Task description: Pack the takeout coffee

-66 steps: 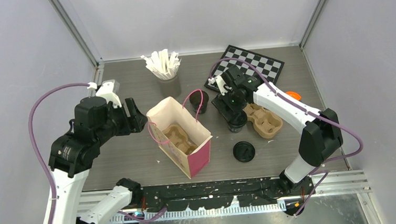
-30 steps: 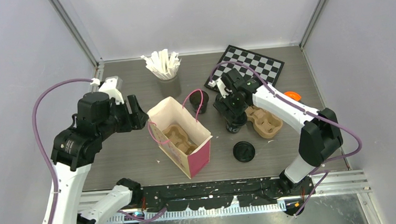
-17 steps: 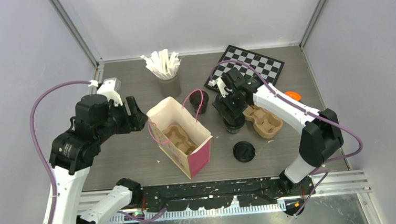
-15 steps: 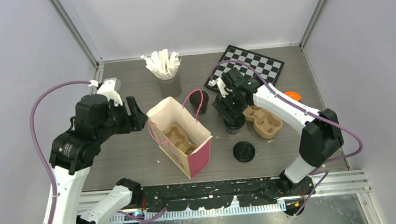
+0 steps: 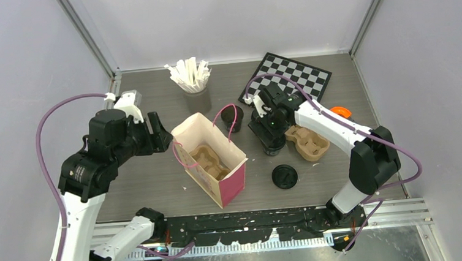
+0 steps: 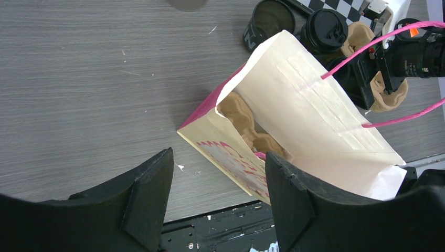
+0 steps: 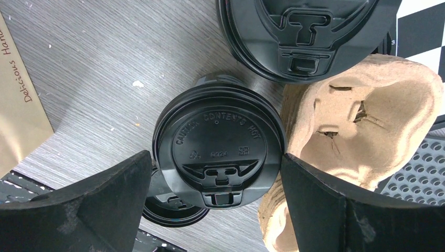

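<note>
A black lidded takeout cup (image 7: 218,144) stands between the fingers of my right gripper (image 7: 216,157). The gripper is open, and its pads flank the lid's rim closely. From above, this gripper (image 5: 270,137) covers that cup, just left of a brown pulp carrier (image 5: 308,140). A second lidded cup (image 7: 304,31) stands right behind. Another black lid (image 5: 284,176) sits nearer the front. An unlidded black cup (image 5: 232,117) stands behind the open cream-and-pink paper bag (image 5: 235,179), which has a pulp carrier (image 5: 208,158) inside. My left gripper (image 6: 219,155) hovers open and empty left of the bag.
A grey cup of white stirrer sticks (image 5: 193,84) stands at the back. A checkerboard (image 5: 301,73) lies at the back right, with a small orange thing (image 5: 339,110) beside the right arm. The bag's pink handles (image 6: 378,123) arch over its mouth.
The right gripper has shifted slightly over the lidded cup, jaws unchanged. The left arm moved a little early on and then held still.
</note>
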`<state>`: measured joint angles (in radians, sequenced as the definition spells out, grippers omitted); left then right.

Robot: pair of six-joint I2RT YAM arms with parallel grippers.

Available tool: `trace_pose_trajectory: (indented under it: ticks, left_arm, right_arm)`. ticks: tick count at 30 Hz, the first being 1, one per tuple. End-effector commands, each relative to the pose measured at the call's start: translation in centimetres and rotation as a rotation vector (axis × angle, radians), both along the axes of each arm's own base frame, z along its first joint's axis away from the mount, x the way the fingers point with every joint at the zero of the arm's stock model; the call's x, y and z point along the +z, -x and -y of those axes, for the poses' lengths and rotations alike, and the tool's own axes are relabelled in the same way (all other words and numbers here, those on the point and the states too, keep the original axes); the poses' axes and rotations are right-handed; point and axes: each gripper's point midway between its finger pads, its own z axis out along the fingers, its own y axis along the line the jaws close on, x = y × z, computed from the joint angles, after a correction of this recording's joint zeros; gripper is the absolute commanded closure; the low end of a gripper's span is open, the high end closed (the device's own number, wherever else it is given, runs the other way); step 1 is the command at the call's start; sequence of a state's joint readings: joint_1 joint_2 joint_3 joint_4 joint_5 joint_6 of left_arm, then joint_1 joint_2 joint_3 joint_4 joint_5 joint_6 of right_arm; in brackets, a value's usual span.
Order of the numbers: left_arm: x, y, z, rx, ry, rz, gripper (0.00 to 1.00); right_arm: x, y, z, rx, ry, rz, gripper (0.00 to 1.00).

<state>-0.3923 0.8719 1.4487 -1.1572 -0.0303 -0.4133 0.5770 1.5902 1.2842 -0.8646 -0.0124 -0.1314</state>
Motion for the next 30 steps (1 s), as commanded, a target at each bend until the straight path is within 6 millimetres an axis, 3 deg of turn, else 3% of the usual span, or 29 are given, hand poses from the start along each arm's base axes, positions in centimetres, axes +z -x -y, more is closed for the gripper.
trace_pose_trajectory:
  ticks: [1,9,13,17,22,26,30]
  left_arm:
    - [0.7,-0.4,-0.1,0.004,0.002,0.037,0.34]
    - [0.7,-0.4,0.0,-0.002,0.002,0.030,0.34]
    - [1.1,-0.4,-0.8,0.010,-0.049,0.026,0.35]
    - [3.9,-1.2,-2.1,0.051,-0.120,0.057,0.34]
    - [4.9,-3.2,-0.3,-0.009,-0.109,0.052,0.34]
    - [4.4,-5.0,1.8,-0.094,-0.095,0.053,0.34]
    - [3.2,-6.4,3.6,-0.164,-0.083,0.010,0.36]
  right_arm:
    - [0.6,-0.2,-0.5,0.003,-0.026,0.037,0.06]
    - [1.4,0.1,-0.4,0.004,-0.036,0.043,0.16]
    - [2.9,0.4,-0.5,0.002,-0.060,0.045,0.20]
    - [5.9,0.6,-0.3,-0.038,-0.078,0.075,0.22]
    - [9.9,0.8,1.1,-0.099,-0.066,0.143,0.22]
    - [12.7,2.1,2.9,-0.150,-0.036,0.151,0.22]
    - [17.1,3.5,3.4,-0.213,-0.099,0.180,0.22]
